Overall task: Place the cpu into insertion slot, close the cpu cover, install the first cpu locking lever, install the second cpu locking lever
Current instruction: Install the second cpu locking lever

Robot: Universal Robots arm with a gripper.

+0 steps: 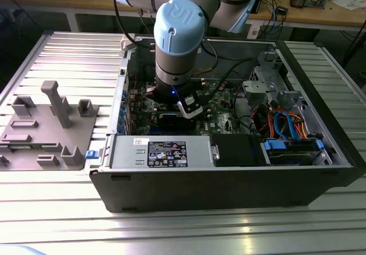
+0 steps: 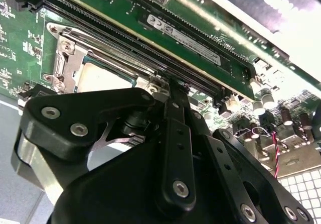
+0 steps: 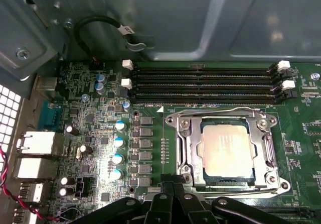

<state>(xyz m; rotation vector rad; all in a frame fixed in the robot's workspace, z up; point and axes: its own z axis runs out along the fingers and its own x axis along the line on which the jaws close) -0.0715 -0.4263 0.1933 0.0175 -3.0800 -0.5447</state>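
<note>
The cpu (image 3: 224, 148) lies flat in the insertion slot (image 3: 200, 181), its silvery top showing through the window of the cpu cover (image 3: 192, 146), which lies down around it. A thin wire lever (image 3: 220, 109) runs along the socket's side nearest the memory slots, and another (image 3: 241, 191) runs along the opposite side. My gripper (image 3: 172, 183) is shut, with its tips just off one corner of the socket frame. In the second wrist view the black fingers (image 2: 173, 133) meet at the gripper tip (image 2: 168, 86) beside the cpu (image 2: 100, 76). In the exterior view the gripper (image 1: 189, 107) hangs low inside the open computer case.
Long black memory slots (image 3: 200, 83) run beside the socket, and one holds a card (image 2: 190, 33). A power supply (image 1: 166, 152) and a drive bay with blue cables (image 1: 286, 135) line the case's near side. A grey fixture (image 1: 46, 129) sits on the ribbed table at the exterior view's left.
</note>
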